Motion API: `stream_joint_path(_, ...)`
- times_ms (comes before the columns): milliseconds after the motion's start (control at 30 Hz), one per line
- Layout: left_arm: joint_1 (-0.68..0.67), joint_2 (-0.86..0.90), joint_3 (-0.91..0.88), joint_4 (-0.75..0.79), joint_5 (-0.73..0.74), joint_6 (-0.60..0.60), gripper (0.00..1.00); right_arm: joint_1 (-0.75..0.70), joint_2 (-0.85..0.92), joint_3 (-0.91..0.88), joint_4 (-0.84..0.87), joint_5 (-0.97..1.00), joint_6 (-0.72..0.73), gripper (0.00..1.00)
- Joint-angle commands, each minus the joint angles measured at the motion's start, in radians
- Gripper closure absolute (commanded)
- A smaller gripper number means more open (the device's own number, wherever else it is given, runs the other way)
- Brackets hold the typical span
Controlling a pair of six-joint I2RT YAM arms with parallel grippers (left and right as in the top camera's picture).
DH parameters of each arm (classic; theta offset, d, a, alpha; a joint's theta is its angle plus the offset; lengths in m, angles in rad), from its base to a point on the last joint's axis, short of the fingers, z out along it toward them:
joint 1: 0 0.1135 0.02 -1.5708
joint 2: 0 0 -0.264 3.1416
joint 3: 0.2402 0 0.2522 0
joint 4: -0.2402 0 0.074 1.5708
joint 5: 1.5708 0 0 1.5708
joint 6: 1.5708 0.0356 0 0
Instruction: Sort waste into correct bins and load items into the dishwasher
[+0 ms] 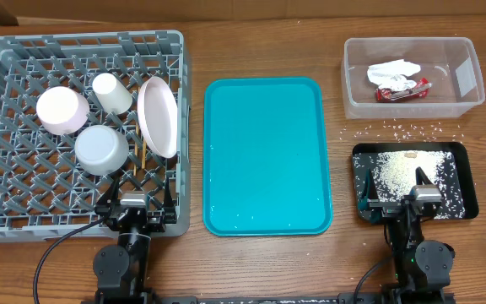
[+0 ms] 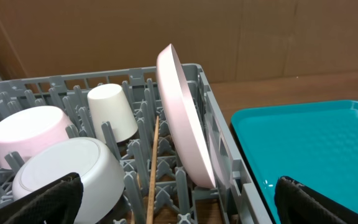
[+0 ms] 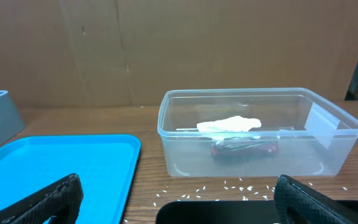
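Observation:
The grey dish rack point(image 1: 7, 221) at the left holds a pink bowl point(image 1: 62, 110), a grey-white bowl point(image 1: 101, 149), a white cup point(image 1: 112, 92), an upright pale pink plate point(image 1: 158, 116) and wooden chopsticks point(image 1: 143, 154). They also show in the left wrist view: plate point(image 2: 182, 118), cup point(image 2: 112, 112), chopstick point(image 2: 152, 168). The clear tub point(image 1: 467, 84) holds the white napkin point(image 1: 392, 71) and red wrapper point(image 1: 403, 89). The black tray point(image 1: 464, 181) holds rice point(image 1: 392, 173); loose grains point(image 1: 399, 129) lie on the table. My left gripper point(image 1: 136, 196) and right gripper point(image 1: 396, 187) are open and empty.
A teal serving tray point(image 1: 267, 152) lies in the middle between rack and bins. In the right wrist view the clear tub point(image 3: 257, 134) stands ahead, with rice grains point(image 3: 241, 185) on the wood in front of it. Cardboard walls stand behind.

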Motion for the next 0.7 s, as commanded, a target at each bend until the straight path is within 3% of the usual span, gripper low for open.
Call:
stream_joint_path(0,0.005,-0.011,-0.004,0.0,0.008,-0.002,0.0,0.007,-0.013,-0.011,0.002,-0.005,-0.055,0.0)
stream_joint_path(667,0.005,-0.011,-0.004,0.0,0.008,-0.002,0.0,0.007,-0.012,-0.011,0.003,-0.005,-0.064,0.0)
